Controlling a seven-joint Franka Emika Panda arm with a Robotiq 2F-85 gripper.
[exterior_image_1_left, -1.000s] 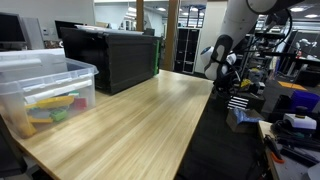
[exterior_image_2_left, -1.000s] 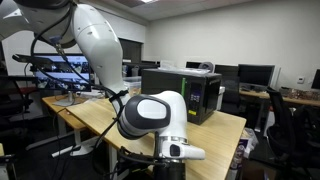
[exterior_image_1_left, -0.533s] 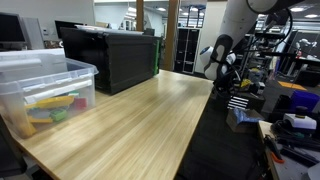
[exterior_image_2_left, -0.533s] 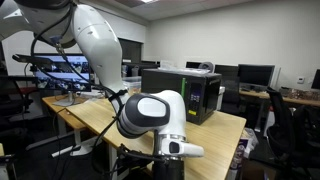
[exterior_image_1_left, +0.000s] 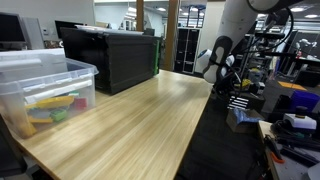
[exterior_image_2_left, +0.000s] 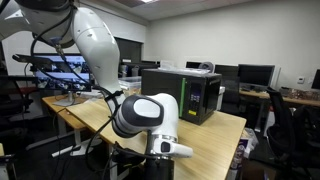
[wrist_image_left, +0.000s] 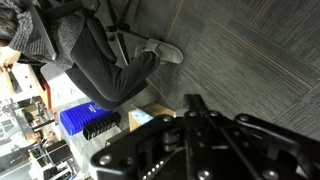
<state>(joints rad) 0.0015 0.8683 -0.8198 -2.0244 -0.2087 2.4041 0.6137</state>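
One arm hangs its claw (exterior_image_1_left: 222, 68) out past the far edge of the worktop (exterior_image_1_left: 140, 120), over the carpet (wrist_image_left: 250, 60) rather than over the wood; in the wrist view the fingers look clenched tip to tip with nothing between them. Nearest below it is an open cardboard box, then a seated person's leg (wrist_image_left: 105, 65) with a shoe (wrist_image_left: 160, 50), and just beside that a blue crate (wrist_image_left: 85, 120). The clear plastic bin (exterior_image_1_left: 60, 72) and the black microwave (exterior_image_1_left: 110, 55) stand well apart from the claw, at the other end of the worktop. The main risk, as I judge it, is a low swing that strikes the leg or the crate, since the claw hangs off the worktop close to someone; a careless return could also clip the worktop's edge
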